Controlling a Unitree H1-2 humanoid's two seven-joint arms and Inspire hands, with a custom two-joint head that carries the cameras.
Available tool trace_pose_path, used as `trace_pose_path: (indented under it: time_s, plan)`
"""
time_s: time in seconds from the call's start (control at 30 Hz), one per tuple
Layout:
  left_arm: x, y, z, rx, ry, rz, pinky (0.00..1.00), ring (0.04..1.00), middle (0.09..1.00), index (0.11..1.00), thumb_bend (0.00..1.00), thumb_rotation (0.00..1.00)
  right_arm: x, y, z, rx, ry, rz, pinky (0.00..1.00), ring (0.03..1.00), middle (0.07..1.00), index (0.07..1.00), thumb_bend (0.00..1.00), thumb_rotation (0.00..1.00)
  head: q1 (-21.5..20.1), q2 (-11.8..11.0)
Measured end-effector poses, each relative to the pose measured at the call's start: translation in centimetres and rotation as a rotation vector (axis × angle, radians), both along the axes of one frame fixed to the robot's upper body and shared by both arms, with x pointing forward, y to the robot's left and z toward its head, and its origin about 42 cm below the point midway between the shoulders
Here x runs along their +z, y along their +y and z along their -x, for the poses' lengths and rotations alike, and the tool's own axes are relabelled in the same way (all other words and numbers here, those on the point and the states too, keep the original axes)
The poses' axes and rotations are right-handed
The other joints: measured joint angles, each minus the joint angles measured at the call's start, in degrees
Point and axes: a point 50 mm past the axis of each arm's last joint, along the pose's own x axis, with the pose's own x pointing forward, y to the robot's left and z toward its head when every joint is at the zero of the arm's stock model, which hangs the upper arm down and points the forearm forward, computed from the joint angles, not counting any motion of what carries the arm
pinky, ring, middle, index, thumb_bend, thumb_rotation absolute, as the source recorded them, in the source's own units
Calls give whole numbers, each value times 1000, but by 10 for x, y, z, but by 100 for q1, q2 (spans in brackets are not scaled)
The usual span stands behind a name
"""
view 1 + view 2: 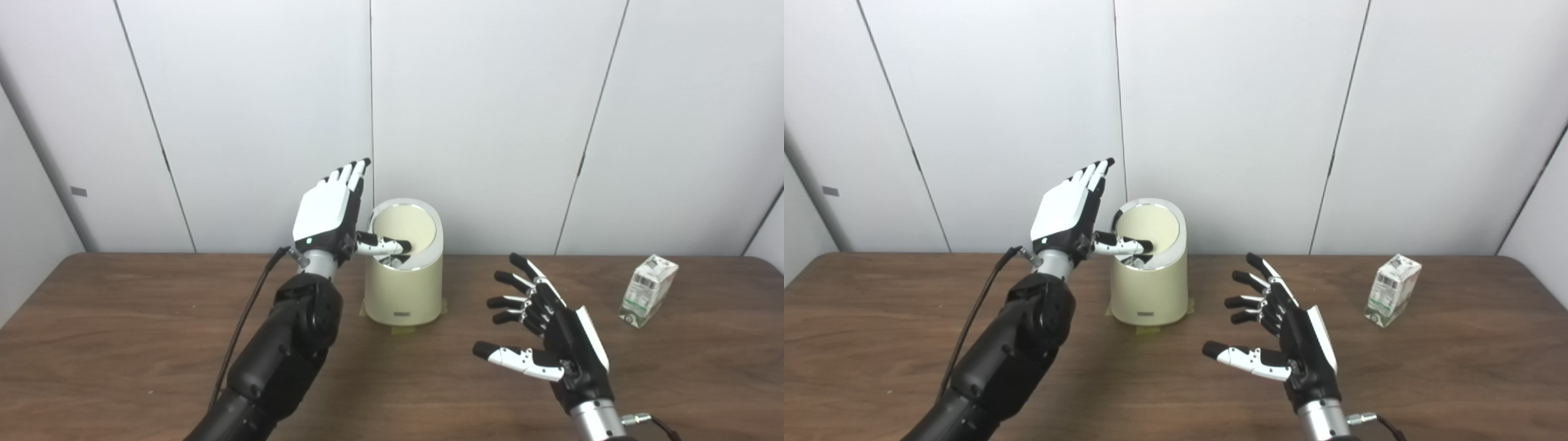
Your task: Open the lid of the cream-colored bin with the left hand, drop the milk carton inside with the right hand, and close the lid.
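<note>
The cream-colored bin stands at the back middle of the table, its round lid tilted inward with a dark gap at its lower edge. My left hand is raised just left of the bin's top, fingers up and close together. Its thumb reaches over the rim and presses on the lid. My right hand hovers open and empty over the table, right of the bin, fingers spread. The milk carton stands upright at the far right, well apart from my right hand.
The brown wooden table spans the view, with white wall panels behind it. Tape patches lie at the bin's foot. A black cable hangs along my left forearm.
</note>
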Motion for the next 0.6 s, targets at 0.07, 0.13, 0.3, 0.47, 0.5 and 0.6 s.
trace_pose_path:
  time_s: [0.07, 0.13, 0.3, 0.47, 0.5, 0.6]
  plan:
    - [3, -1, -1, -13, -16, -64, 1000, 1000, 1000, 1000, 978, 101, 0, 0, 0, 0, 0, 0, 561, 658, 815, 889, 734, 140, 9, 9]
    - [7, -2, -2, -27, -38, -146, 1000, 1000, 1000, 1000, 997, 122, 0, 0, 0, 0, 0, 0, 562, 660, 813, 887, 736, 147, 9, 9]
    - [17, -4, 0, -66, -57, -308, 1000, 1000, 1000, 1000, 1000, 111, 0, 1, 0, 0, 3, 0, 566, 654, 809, 881, 726, 118, 0, 18]
    - [21, -6, 4, -93, -51, -279, 1000, 1000, 1000, 1000, 1000, 116, 1, 3, 0, 4, 2, -3, 561, 665, 817, 885, 721, 132, 0, 26]
    - [21, -4, 4, -97, -39, -224, 1000, 1000, 1000, 1000, 990, 133, 1, 3, 0, 4, 1, -2, 559, 663, 815, 884, 723, 135, 0, 26]
    - [20, 1, 11, -98, 12, 30, 1000, 1000, 1000, 1000, 938, 173, 1, 2, 0, 1, 4, -1, 563, 659, 812, 885, 722, 138, 0, 18]
